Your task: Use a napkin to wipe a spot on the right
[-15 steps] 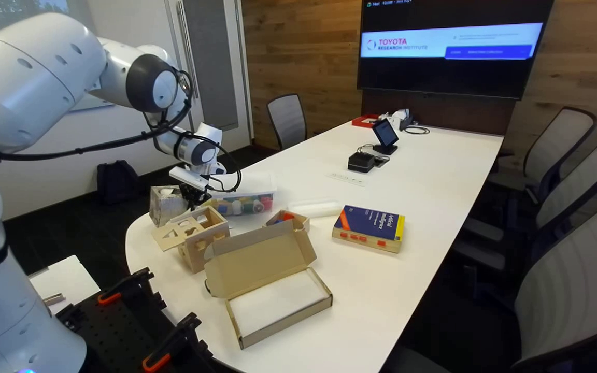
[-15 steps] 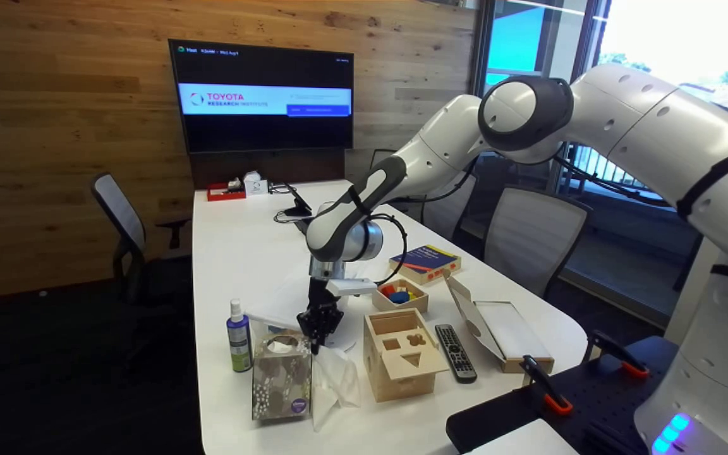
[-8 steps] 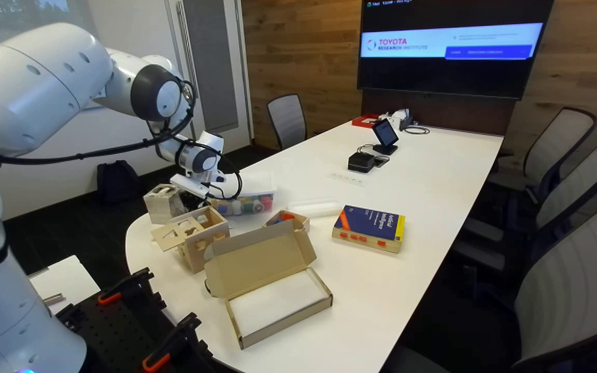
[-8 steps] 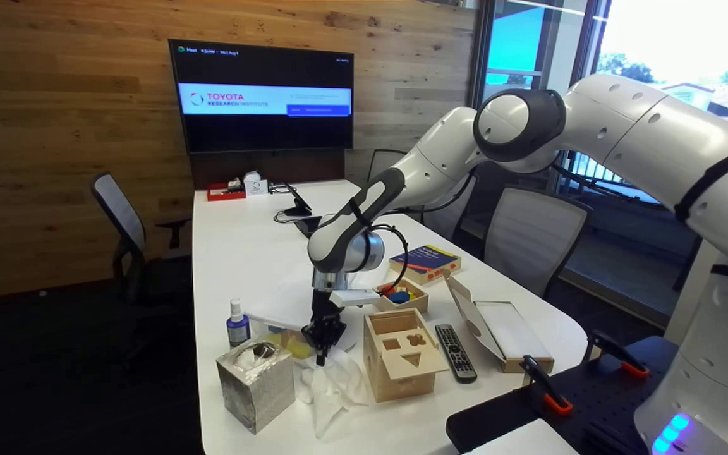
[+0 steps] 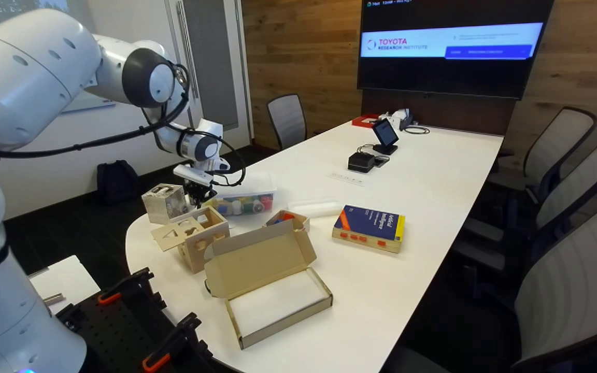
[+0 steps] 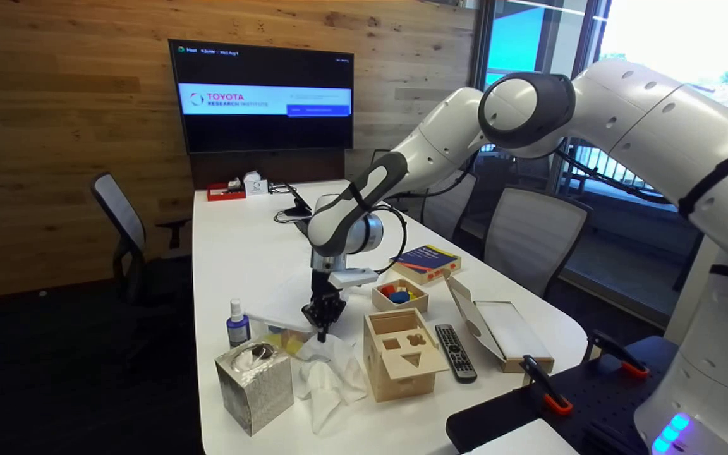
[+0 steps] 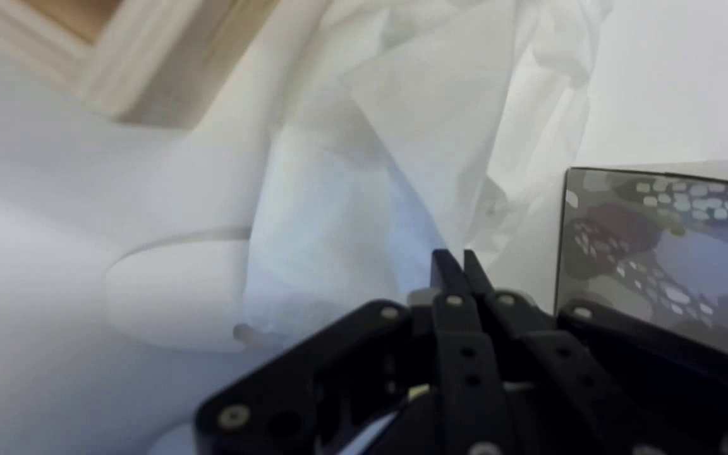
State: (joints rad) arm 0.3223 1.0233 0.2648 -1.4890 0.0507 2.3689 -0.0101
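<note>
"Pinching anything in the wrist view?"

"It looks so. My gripper (image 7: 457, 254), at the bottom, has its jaws nearly meeting at the corner of a crumpled white tissue (image 7: 421, 120). The rest lies on the table (image 7: 42, 177), between the wooden shape sorter (image 7: 136, 60) and the patterned tissue box (image 7: 655, 253). A corner that thin could tear or slip free if I pull sharply."

"What threatens next?"

"In an exterior view, the tissue peaks at the gripper's tip and slopes down just beside the sorter. Carried right too low, it may snag on the part-open lid (image 6: 405, 350) or shove the sorter into the remote control (image 6: 456, 354). Careless backing off could topple the spray bottle (image 6: 237, 330), partly hidden behind the tissue box."

"And the spot?"

"In an exterior view, the gripper appears near a clear bin (image 5: 257, 192) of coloured toys; I can't see the tissue there. No view shows me a spot, so I might wipe the wrong patch."
</note>
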